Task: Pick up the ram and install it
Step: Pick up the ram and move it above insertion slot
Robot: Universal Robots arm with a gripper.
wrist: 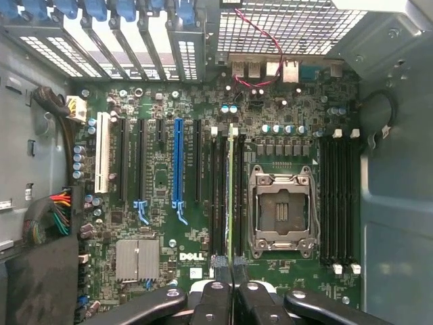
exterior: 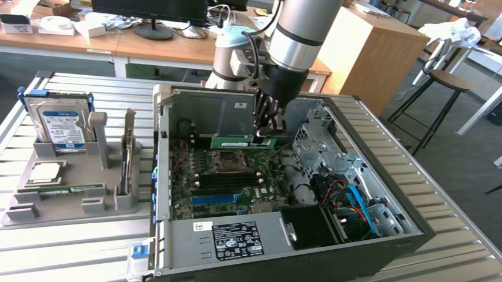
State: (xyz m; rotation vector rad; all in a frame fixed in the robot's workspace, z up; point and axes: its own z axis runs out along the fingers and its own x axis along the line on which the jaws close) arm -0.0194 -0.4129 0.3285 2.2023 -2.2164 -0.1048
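gripper (wrist: 232,272) clamps thin green ram (wrist: 232,196) (a flat, narrow stick).

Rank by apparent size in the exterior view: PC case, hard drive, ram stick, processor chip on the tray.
1. PC case, by far.
2. hard drive.
3. ram stick and processor chip: not ranked; the ram stick looks longer but much thinner.

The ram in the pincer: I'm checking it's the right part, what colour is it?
Green. The ram, gripped by the pincer, shows best in the exterior view.
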